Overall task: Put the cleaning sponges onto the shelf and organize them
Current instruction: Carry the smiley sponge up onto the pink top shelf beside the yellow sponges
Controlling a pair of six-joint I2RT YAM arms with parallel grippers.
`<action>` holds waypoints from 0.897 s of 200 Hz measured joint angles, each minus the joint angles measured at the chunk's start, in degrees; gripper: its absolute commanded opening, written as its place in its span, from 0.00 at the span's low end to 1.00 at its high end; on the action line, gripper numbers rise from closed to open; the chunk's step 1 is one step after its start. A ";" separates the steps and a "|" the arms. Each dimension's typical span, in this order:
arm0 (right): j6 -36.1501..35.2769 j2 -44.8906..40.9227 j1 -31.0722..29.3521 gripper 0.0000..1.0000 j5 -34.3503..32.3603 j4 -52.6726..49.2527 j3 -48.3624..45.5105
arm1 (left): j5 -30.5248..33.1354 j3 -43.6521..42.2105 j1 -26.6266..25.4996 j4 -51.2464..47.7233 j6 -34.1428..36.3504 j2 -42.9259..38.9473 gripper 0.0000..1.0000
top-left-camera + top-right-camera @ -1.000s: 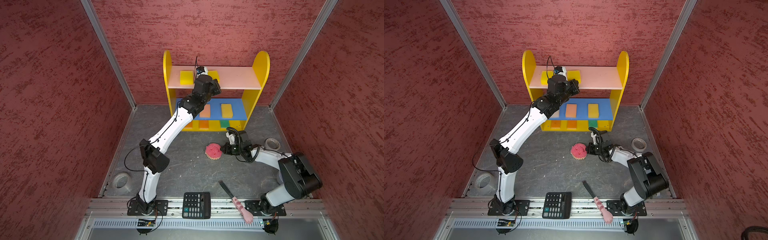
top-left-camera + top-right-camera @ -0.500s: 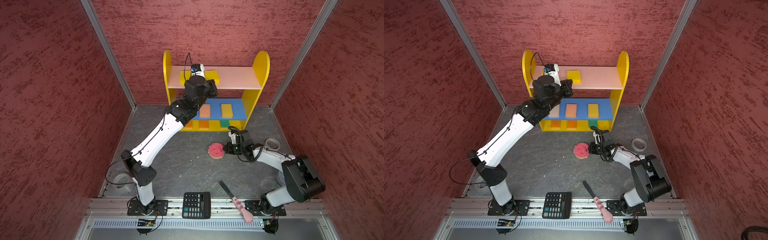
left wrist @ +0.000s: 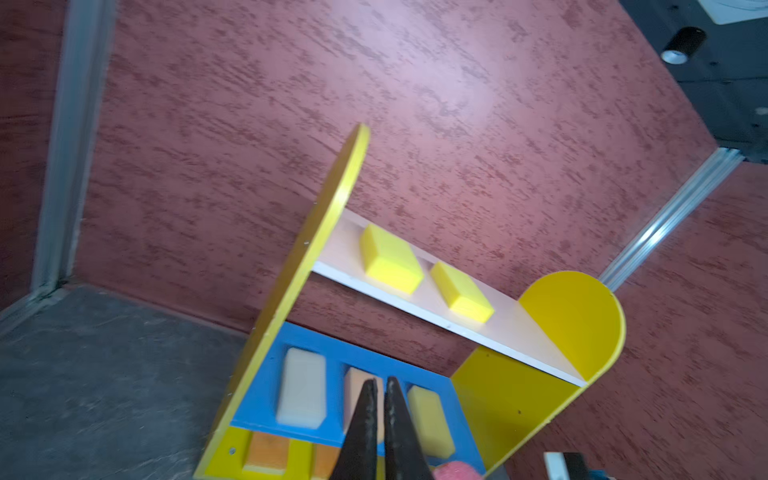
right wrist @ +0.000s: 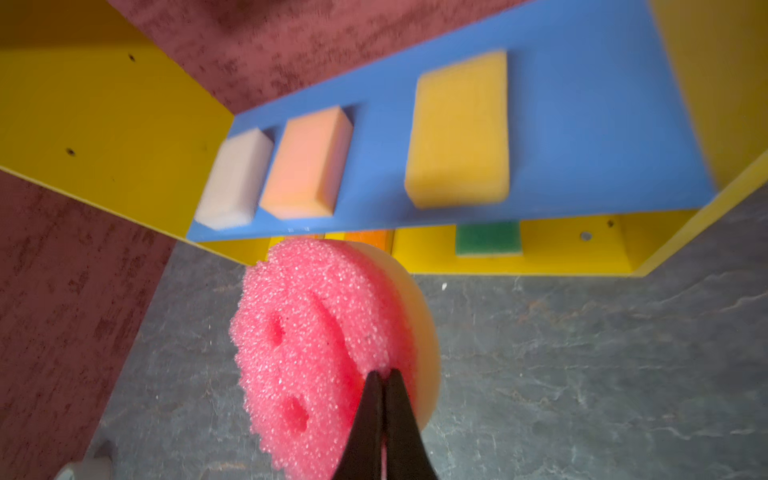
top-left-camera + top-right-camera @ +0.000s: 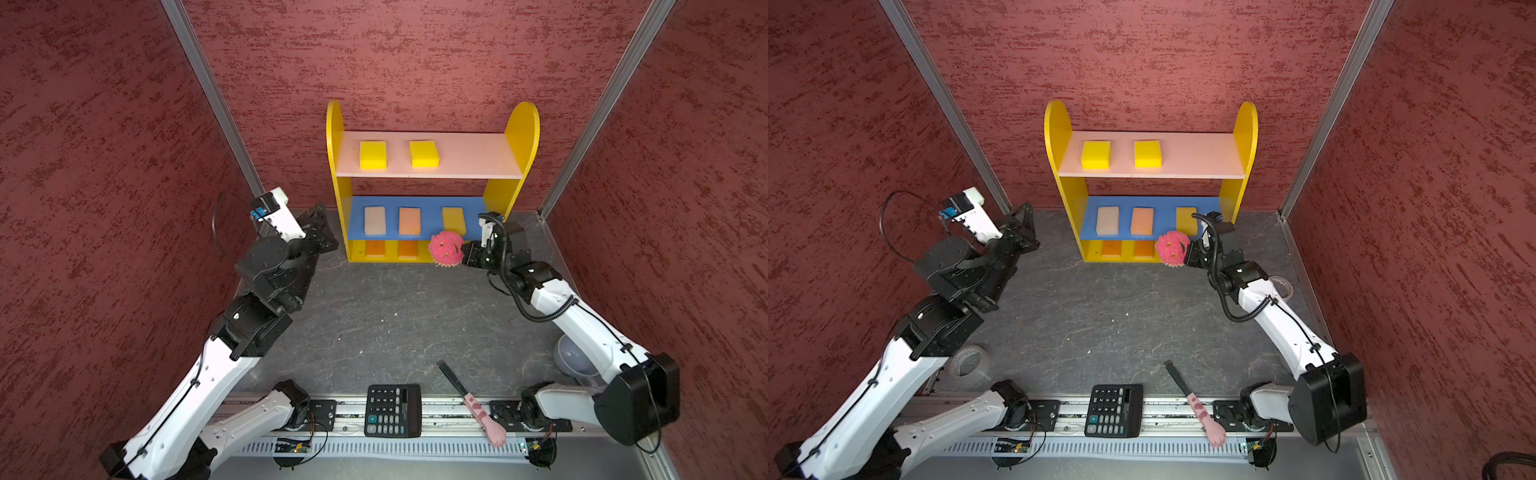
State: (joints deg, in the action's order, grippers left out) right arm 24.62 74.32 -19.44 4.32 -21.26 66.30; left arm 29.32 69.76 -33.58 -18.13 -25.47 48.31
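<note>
Presently the right gripper (image 4: 384,376) is clenched on the rim of the round pink sponge (image 5: 445,248), holding it off the floor just in front of the shelf (image 5: 523,129), by the right part of the blue middle board (image 5: 431,212). The left gripper (image 3: 380,384) is closed on nothing (only a hairline gap shows between its jaws) and hangs to the left of the shelf, apart from it. Two yellow sponges (image 5: 372,154) (image 5: 424,153) lie on the pink top board (image 5: 473,156). A cream sponge (image 5: 374,220), a peach sponge (image 5: 409,220) and a deeper yellow sponge (image 5: 453,218) sit on the blue board. Two orange sponges (image 5: 375,248) (image 5: 407,248) and a green sponge (image 4: 488,238) rest on the bottom board (image 4: 561,253). A calculator (image 5: 392,410) and a brush (image 5: 469,395) lie near the front rail.
</note>
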 measured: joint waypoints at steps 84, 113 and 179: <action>-1.95 8.83 0.07 0.00 -9.55 -14.10 37.40 | -5.99 -18.29 16.20 -11.87 -6.36 -10.73 0.13; -3.06 18.47 0.15 0.00 -12.22 -20.68 56.11 | -15.61 -22.84 24.98 -12.28 -9.09 -9.44 0.13; -2.54 37.09 3.76 0.00 -14.95 -32.46 87.82 | -33.66 -25.97 37.18 -9.57 -13.31 -3.80 0.13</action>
State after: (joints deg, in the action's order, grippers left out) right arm 22.09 111.42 -15.68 -10.63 -53.71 154.12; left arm -4.34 43.79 3.60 -27.70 -38.79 44.51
